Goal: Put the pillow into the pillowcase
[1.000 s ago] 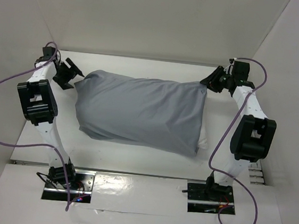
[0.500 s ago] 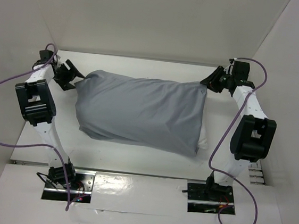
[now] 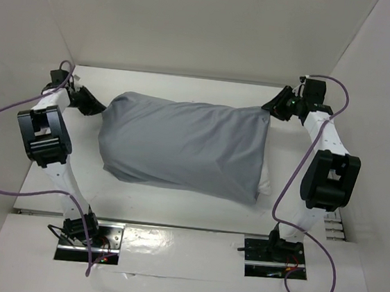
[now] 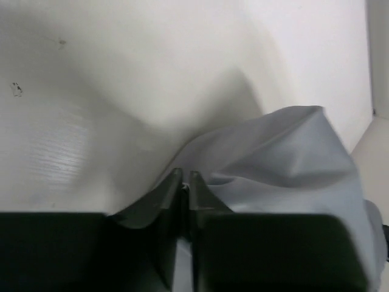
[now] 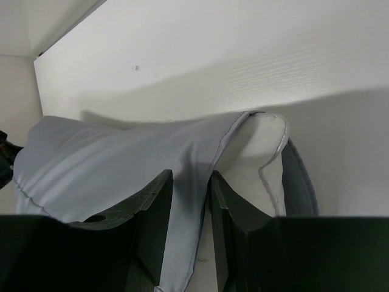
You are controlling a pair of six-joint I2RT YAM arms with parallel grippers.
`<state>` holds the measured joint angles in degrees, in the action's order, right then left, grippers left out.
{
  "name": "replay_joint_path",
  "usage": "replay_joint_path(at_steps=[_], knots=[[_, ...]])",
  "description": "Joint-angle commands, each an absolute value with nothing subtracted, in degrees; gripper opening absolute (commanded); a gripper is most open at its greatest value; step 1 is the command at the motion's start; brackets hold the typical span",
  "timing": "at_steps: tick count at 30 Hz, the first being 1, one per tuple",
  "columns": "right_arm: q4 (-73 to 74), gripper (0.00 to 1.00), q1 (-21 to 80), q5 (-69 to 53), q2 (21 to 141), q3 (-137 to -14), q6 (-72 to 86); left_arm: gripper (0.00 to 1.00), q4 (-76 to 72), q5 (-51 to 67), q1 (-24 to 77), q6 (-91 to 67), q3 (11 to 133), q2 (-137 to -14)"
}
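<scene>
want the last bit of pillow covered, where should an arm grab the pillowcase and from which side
I'd grip the pillowcase by its open hem at the near right corner, coming from the right. The pillow shows bare there, and the right gripper stands part open at the far corner of that hem.

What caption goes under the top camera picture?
The left gripper pinches the grey pillowcase, the right gripper part open at the opposite end, white pillow peeking out.
</scene>
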<state>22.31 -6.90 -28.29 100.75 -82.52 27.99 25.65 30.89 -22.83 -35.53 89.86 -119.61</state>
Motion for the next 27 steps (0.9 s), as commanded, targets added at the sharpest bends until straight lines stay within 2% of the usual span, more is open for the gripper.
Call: replay_joint_path(at_steps=[1,3,8,14,16,27], knots=[[23.29,0.39,-6.59,-28.65,100.02,-85.34,27.16,0.19,23.29,32.26,-24.16,-35.95,90.18,-114.79],[23.29,0.39,-6.59,-28.65,100.02,-85.34,27.16,0.00,23.29,31.73,-24.87,-36.56,90.18,-113.99],[24.43,0.39,-6.59,-28.65,100.02,-86.40,26.11,0.00,23.82,29.63,-26.10,-37.18,90.78,-109.00],[24.96,0.58,-6.59,-28.13,99.49,-87.01,25.58,0.00,26.28,28.30,-26.63,-36.65,93.42,-106.35],[24.96,0.61,-6.59,-28.13,99.49,-87.01,25.58,0.00,26.80,28.30,-26.63,-36.65,93.43,-105.82],[27.85,0.64,-6.59,-26.73,100.02,-87.54,24.97,0.00,27.86,30.15,-26.63,-36.65,95.71,-106.35]])
